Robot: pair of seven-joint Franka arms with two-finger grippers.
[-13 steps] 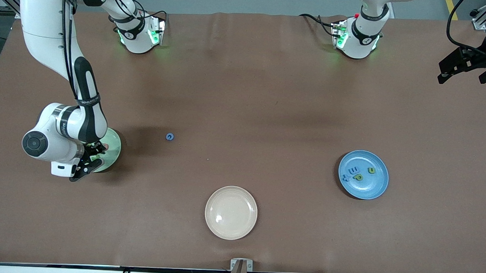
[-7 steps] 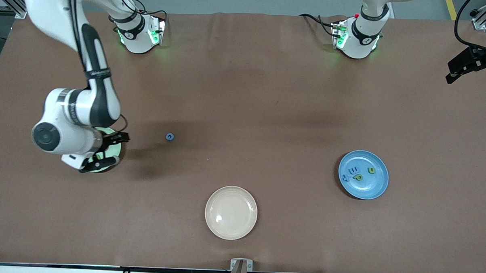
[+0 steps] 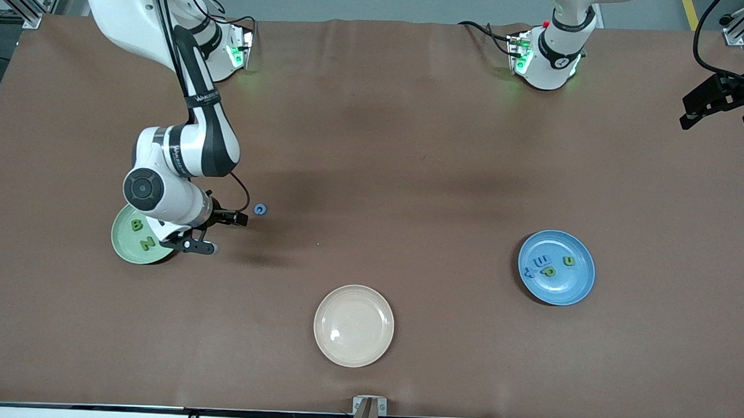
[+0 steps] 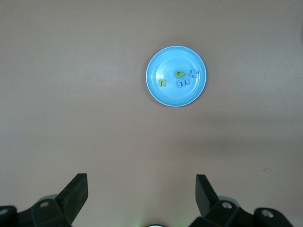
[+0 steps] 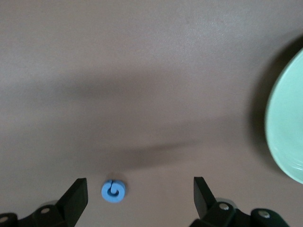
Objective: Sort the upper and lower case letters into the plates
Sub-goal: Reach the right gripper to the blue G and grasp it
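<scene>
My right gripper (image 3: 215,233) is open and empty, low over the table between the mint green plate (image 3: 123,245) and the blue G (image 3: 260,209). In the right wrist view the G (image 5: 113,190) lies between the open fingers, close to one of them, and the mint plate's rim (image 5: 284,137) shows to one side. Green B (image 3: 137,225) and N (image 3: 147,244) lie in the mint plate; the arm hides part of it, and the pink-red Q does not show. The blue plate (image 3: 576,287) holds m (image 3: 541,261), x (image 3: 529,271), p (image 3: 550,271) and n (image 3: 568,261). My left gripper (image 3: 722,113) waits open, high at its end of the table.
A cream-beige plate (image 3: 354,325) stands empty near the front camera, midway along the table. The left wrist view looks down on the blue plate (image 4: 156,94) and its letters from high above. The table is covered in a brown mat (image 3: 410,173).
My right gripper has moved off the mint plate toward the blue G, still open. This uncovered B and N in the plate. The left arm has hardly moved.
</scene>
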